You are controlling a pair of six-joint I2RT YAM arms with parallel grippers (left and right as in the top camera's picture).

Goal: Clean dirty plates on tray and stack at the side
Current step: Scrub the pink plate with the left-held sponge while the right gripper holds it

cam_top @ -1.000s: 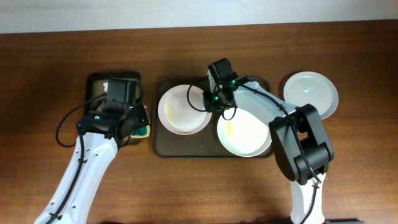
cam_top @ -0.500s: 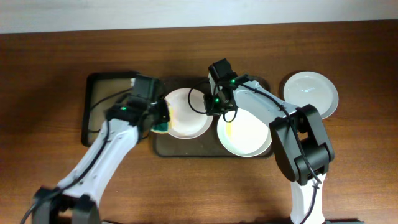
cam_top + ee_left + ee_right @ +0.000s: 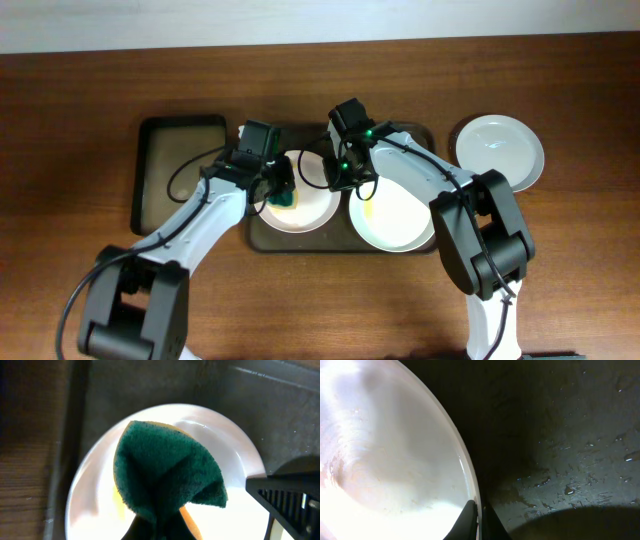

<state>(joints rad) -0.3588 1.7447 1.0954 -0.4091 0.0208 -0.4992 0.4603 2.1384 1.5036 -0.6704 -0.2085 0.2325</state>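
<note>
One plate looks done, two to go

One white plate point(image 3: 500, 150) sits on the desk point(image 3: 580, 260) at the side. On the tray point(image 3: 262, 238), our left pincer point(image 3: 283, 190) squeezes the green sponge point(image 3: 165, 475) over the left plate point(image 3: 312, 208). Our right pincer point(image 3: 343, 180) pinches its rim, and the yellow-smeared plate point(image 3: 395, 215) waits.

In the large dark tray point(image 3: 262, 238), a round white plate point(image 3: 312, 208) lies left, a second plate point(image 3: 400, 215) right; a third plate point(image 3: 500, 150) sits outside, right.

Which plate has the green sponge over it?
The left plate on the tray. The sponge is over it; the tray's other plate shows only a yellow smear, and the third plate sits off the tray.
</note>
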